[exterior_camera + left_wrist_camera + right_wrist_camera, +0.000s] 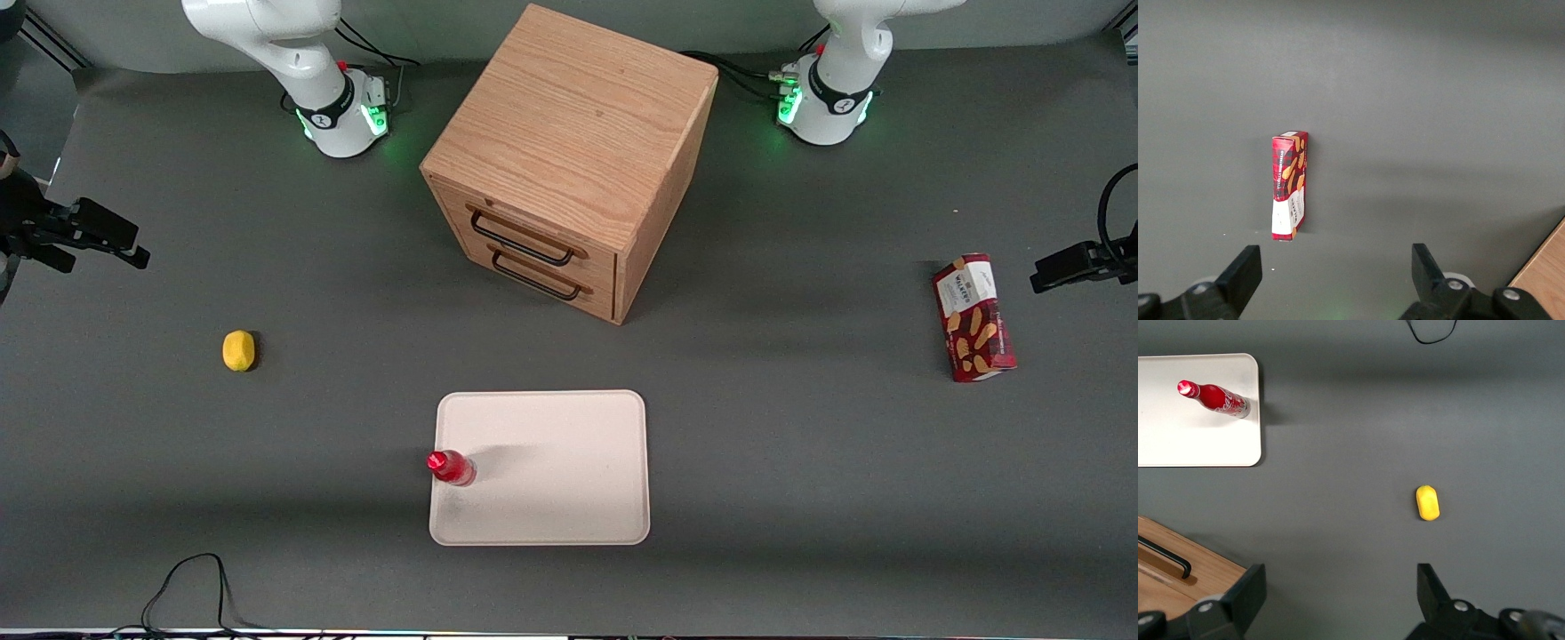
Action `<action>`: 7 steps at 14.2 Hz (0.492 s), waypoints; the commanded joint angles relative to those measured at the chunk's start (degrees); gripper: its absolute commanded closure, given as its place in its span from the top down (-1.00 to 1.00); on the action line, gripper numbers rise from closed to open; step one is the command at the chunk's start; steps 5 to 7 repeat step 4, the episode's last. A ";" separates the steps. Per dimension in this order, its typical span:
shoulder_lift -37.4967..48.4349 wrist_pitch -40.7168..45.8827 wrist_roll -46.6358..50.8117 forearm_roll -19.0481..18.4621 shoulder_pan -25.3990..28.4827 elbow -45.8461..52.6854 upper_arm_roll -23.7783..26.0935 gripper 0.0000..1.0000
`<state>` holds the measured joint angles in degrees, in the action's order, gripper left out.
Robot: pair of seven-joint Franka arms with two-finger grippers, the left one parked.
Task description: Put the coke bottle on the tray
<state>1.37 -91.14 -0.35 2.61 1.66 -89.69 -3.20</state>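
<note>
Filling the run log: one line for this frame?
bottle: upright on tray, at its edge | gripper: open, empty, raised above table, lemon below | step: placed

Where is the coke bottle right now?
The coke bottle stands upright on the tray, at its edge toward the working arm's end, nearer the front camera than the lemon. The open end effector is well away from it.

A glossy red coke bottle [452,468] is standing on the cream-white tray [569,462]; the black gripper [1338,600], fingers spread, is hanging over dark grey desk [800,498], seemingly near its working-arm edge.
</note>
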 commanded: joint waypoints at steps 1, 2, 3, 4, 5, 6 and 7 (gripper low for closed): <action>1.36 -0.53 -0.97 -1.29 1.31 -0.75 -1.27 1.00; 1.36 -0.53 -0.97 -1.47 1.32 -0.75 -1.45 1.00; 1.36 -0.53 -0.97 -1.47 1.32 -0.75 -1.46 1.00; 1.36 -0.53 -0.97 -1.55 1.32 -0.75 -1.46 1.00; 1.36 -0.53 -0.97 -1.55 1.32 -0.75 -1.46 1.00; 1.36 -0.53 -0.97 -1.55 1.32 -0.75 -1.46 1.00; 1.36 -0.53 -0.97 -1.55 1.32 -0.75 -1.46 1.00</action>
